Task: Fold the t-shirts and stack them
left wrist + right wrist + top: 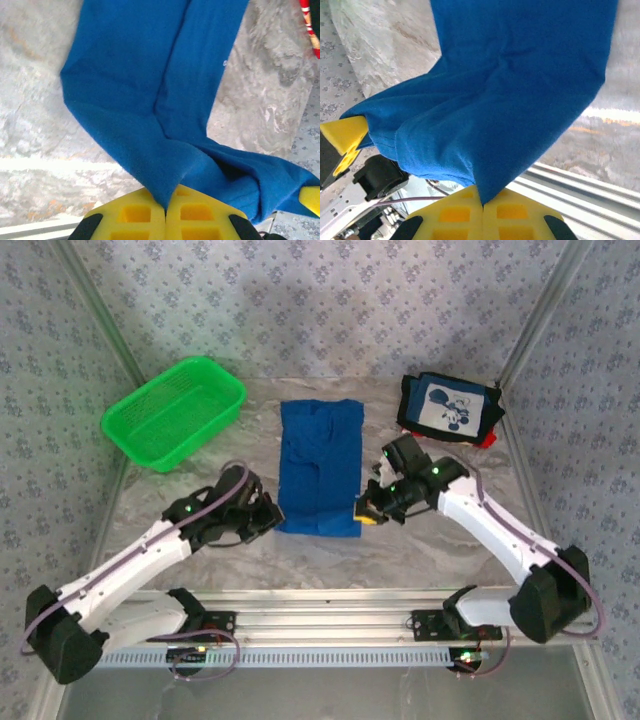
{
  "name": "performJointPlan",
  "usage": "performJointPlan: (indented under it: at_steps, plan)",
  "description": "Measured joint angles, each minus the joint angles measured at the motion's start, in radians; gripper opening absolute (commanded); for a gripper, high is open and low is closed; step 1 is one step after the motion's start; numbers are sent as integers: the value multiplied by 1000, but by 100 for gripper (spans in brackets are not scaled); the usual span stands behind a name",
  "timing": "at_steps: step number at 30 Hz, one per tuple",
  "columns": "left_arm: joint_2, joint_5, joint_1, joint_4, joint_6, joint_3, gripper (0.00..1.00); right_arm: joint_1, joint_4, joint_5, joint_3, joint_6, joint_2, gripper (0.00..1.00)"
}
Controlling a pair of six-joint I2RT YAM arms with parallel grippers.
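Note:
The royal blue t-shirt (320,465) lies in a long folded strip down the middle of the table. My left gripper (272,515) is shut on its near left corner, and the cloth (150,75) runs pinched into the yellow jaws of this gripper (165,205). My right gripper (368,510) is shut on the near right corner, where the fabric (520,90) is drawn up into that gripper (482,205). At the back right lies the folded dark navy t-shirt (447,407) with its white cartoon panel up. The red t-shirt (487,440) peeks out from under it.
A green mesh basket (175,410) stands at the back left. Patterned walls close in the table on three sides, and a metal rail (330,625) runs along the near edge between the arm bases.

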Motion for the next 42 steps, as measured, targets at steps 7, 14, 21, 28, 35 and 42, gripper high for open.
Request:
performJointPlan:
  at_steps: [7,14,21,28,35,42]
  plan:
    - [126,66,113,1,96,108,0,-100,-41,-29,187,-123,149,0]
    - [246,124,190,3,163,182,0,-164,-77,-56,282,-193,286,0]
    - [380,171,245,40,219,269,0,-218,-87,-76,363,-242,397,0]
    - [500,195,275,63,263,324,0,-233,-94,-85,439,-264,505,0]
    - [610,205,311,82,308,377,0,-249,-90,-85,506,-282,618,0]
    - [723,214,336,112,338,428,0,-257,-90,-85,576,-293,743,0]
